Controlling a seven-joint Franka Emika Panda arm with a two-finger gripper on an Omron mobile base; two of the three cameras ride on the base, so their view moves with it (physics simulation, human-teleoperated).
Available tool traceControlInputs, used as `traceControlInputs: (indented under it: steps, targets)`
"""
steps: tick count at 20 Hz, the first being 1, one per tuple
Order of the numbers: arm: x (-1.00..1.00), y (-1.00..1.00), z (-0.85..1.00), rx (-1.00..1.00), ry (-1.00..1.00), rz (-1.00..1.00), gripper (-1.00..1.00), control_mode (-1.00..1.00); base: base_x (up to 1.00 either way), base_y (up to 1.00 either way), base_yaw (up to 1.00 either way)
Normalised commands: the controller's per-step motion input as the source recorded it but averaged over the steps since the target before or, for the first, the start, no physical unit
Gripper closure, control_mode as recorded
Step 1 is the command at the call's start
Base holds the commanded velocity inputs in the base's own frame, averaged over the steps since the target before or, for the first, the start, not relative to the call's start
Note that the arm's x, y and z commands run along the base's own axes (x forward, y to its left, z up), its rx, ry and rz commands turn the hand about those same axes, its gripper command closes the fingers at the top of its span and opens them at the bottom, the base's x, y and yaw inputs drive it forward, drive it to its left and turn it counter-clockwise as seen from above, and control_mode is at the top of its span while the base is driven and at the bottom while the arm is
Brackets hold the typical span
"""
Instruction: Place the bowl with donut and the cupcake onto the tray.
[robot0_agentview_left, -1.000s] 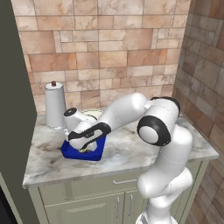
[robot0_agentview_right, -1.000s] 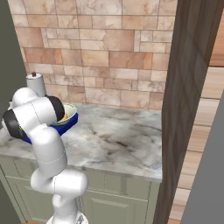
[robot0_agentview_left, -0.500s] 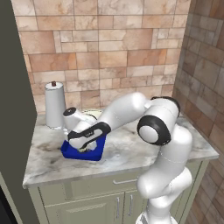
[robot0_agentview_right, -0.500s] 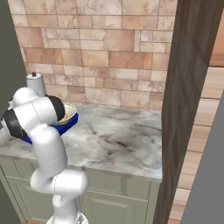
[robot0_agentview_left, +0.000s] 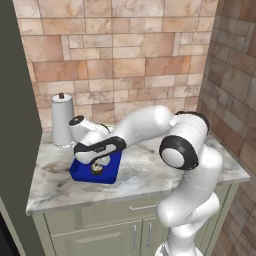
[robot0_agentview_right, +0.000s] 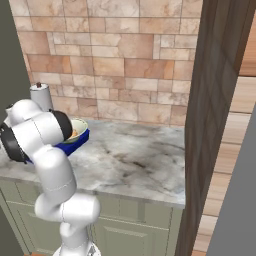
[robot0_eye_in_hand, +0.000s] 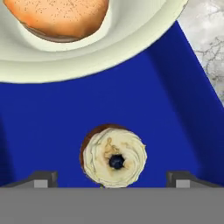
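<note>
The deep blue tray (robot0_eye_in_hand: 175, 109) lies on the marble counter. On it sits the pale green-cream bowl (robot0_eye_in_hand: 131, 39) holding the orange-brown donut (robot0_eye_in_hand: 61, 17). The cupcake (robot0_eye_in_hand: 114, 155), with cream swirl frosting and a dark berry, stands on the tray floor near the bowl. My gripper (robot0_eye_in_hand: 111, 178) hovers right over the cupcake, open, its fingertips (robot0_eye_in_hand: 43, 178) wide apart on either side and touching nothing. In the left base view the gripper (robot0_agentview_left: 97, 161) hangs over the tray (robot0_agentview_left: 80, 172) and the cupcake (robot0_agentview_left: 97, 169). The right base view shows the bowl (robot0_agentview_right: 79, 127) on the tray (robot0_agentview_right: 80, 140).
A white paper towel roll (robot0_agentview_left: 62, 121) stands behind the tray by the left wall, also in the right base view as the roll (robot0_agentview_right: 41, 97). Marble counter (robot0_agentview_left: 150, 170) stretches to the right. A tall stone-tiled wall (robot0_agentview_right: 215, 100) bounds the counter's right end.
The hand has edged slightly upward over the tray. The cupcake, bowl and tray have stayed where they were.
</note>
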Motion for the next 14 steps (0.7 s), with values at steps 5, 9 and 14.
traceControlInputs:
  steps: [5,9,14]
  targets:
    - [-0.35,-0.06,0.45,0.00,0.04,0.00,-1.00,-1.00,0.00,0.00,0.00]
    - [-0.49,-0.42,0.23,0.00,0.00,0.01,-1.00,-1.00,0.00,0.00,0.00]
    - [-0.22,-0.80,0.22,0.03,0.00,0.09,-1.00,-1.00,0.00,0.00,0.00]
